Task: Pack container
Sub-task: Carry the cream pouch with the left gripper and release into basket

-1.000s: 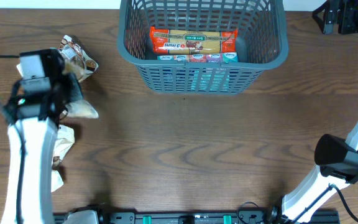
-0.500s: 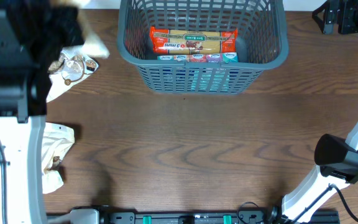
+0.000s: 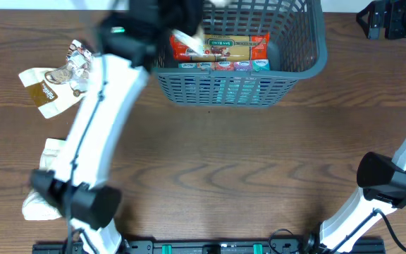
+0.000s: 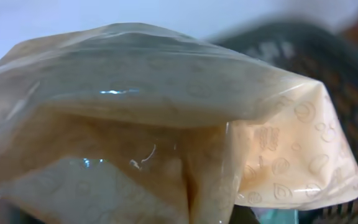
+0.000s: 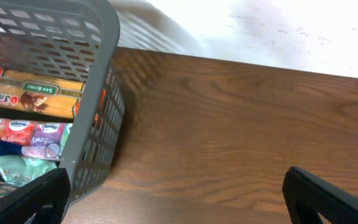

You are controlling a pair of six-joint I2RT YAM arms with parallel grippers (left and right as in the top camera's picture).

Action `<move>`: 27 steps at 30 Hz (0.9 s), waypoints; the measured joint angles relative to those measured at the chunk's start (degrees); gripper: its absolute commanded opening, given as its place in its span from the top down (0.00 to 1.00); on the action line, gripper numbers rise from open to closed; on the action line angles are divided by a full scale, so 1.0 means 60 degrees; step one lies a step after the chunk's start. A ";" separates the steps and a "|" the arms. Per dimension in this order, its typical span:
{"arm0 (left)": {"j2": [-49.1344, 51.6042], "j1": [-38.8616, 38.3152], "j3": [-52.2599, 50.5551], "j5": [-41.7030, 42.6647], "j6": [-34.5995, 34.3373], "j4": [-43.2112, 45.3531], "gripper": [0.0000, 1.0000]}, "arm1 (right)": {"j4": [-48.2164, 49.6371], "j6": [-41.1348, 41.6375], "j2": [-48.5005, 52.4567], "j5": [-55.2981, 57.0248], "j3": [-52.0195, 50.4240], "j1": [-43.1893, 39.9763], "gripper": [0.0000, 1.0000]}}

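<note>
The container, a dark grey slotted basket [image 3: 231, 88], stands at the back middle of the table. It also shows in the right wrist view [image 5: 86, 124]. A red and yellow pasta pack [image 3: 224, 48] and a row of small packets [image 3: 224, 65] lie in it. My left gripper [image 3: 178, 17] is above the basket's left part, shut on a beige snack packet [image 3: 189, 41]. That packet fills the left wrist view [image 4: 166, 124] and hides the jaws. My right gripper [image 5: 176, 202] is open and empty over bare table to the right of the basket.
Loose snack packets lie on the table at the left: a brown and white one [image 3: 76, 60] and a pale one [image 3: 48, 176] near the front. The right arm's base [image 3: 386, 180] is at the front right.
My left arm has lifted the beige packet from the left of the table and swung it right, over the basket. The right arm has not moved.
</note>
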 measured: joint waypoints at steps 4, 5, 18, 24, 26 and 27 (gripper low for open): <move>0.0703 -0.0342 0.0000 0.0109 0.1683 -0.0484 0.94 | -0.0073 -0.0127 0.0000 0.0029 0.0000 0.0000 0.01; 0.0882 -0.0353 0.0000 0.0120 0.2175 -0.0656 0.94 | -0.0095 -0.0142 0.0000 0.0033 0.0000 0.0000 0.01; 0.2302 -0.0240 0.0018 0.0066 0.4870 -0.1293 0.40 | -0.0259 -0.0372 0.0000 0.0073 0.0000 0.0000 0.01; 0.1869 -0.0240 0.0036 -0.0415 0.4914 -0.1545 0.33 | -0.0346 -0.0375 0.0000 0.0087 0.0000 0.0000 0.01; 0.1494 -0.0240 0.0036 -0.0608 0.4921 -0.1563 0.30 | -0.0372 -0.0375 0.0000 0.0102 0.0000 0.0000 0.01; 0.1242 -0.0240 0.0036 -0.0729 0.4914 -0.1574 0.27 | -0.0393 -0.0375 0.0000 0.0106 0.0000 0.0000 0.01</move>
